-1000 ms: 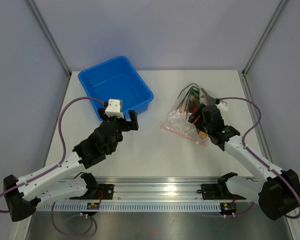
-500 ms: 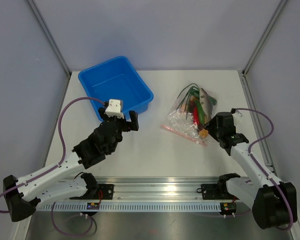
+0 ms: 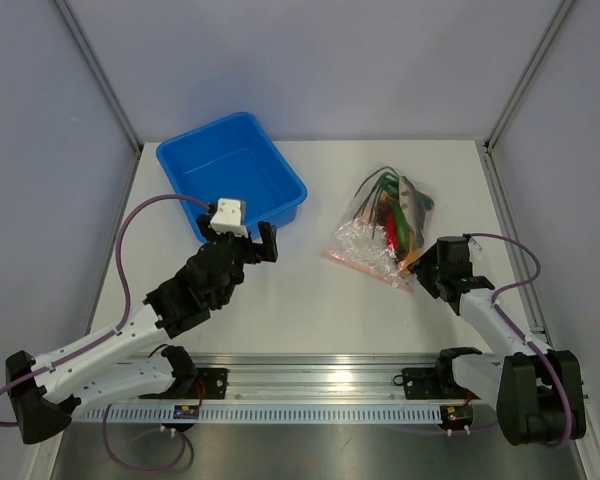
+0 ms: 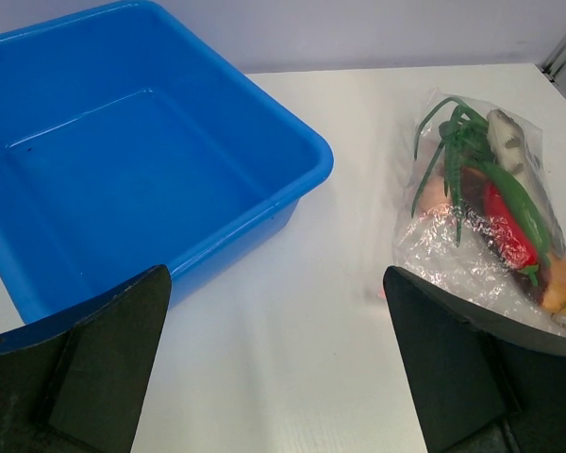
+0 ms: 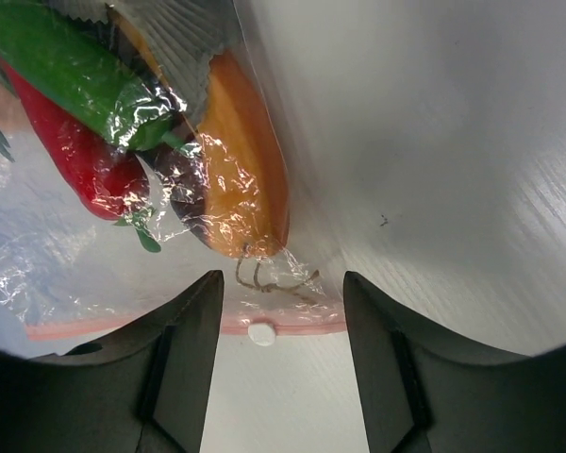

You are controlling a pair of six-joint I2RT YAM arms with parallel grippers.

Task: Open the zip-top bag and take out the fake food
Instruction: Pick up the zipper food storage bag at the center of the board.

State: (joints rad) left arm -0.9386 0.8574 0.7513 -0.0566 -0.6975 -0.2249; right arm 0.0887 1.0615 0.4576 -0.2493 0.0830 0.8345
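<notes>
- The zip-top bag (image 3: 365, 245) lies right of centre on the table (image 3: 310, 290), fake food (image 3: 392, 212) inside, pink zip strip (image 5: 123, 328) toward us.
- Our right gripper (image 5: 281, 307) straddles the strip's end, fingers (image 5: 184, 368) apart, clamping nothing.
- Closing here may pinch both walls together — then the whole bag drags unopened.
- Our left gripper (image 4: 275, 283) hangs wide apart by the blue tub (image 3: 230, 170), so nothing braces the bag.

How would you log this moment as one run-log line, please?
phase: approach | right tool: open, lined up on zip strip of zip-top bag | left tool: open, empty | fake food: inside bag
</notes>
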